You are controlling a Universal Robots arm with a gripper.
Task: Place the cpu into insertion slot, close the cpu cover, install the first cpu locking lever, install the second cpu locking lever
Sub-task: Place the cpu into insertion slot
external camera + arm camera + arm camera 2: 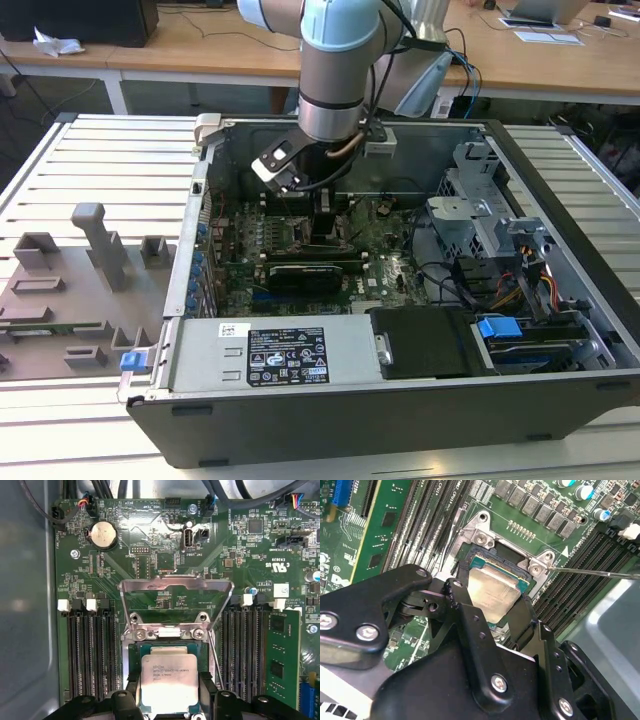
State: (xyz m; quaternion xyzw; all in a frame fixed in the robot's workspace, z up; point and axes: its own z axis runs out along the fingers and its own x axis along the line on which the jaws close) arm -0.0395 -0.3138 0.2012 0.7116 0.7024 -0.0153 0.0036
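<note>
Currently, the cpu (168, 677) is between the jaws, which are open on either side of it; the black fingers (462, 607) are seen flanking it in both wrist views. The chip is silvery top up, at the slot (500, 554). Whether it is already fully seated in the recess cannot be told. The cover (177, 583) is swung up and open on its hinge at the far side of the slot, so its large window frames bare board. A thin lever (590, 572) is seen angled away from one corner of the slot, unlatched. Long memory slots (87, 650) are ranged on both sides of the slot, and a green memory stick (280, 655) is seated beyond one bank. A coin cell (103, 534) is mounted on the board past the cover.

In the exterior view, the arm (330, 90) is lowered into the open case (400, 410), which is laid on its side on a slatted table (100, 160). A grey fixture (90, 270) is placed on the table at the exterior view's left.
</note>
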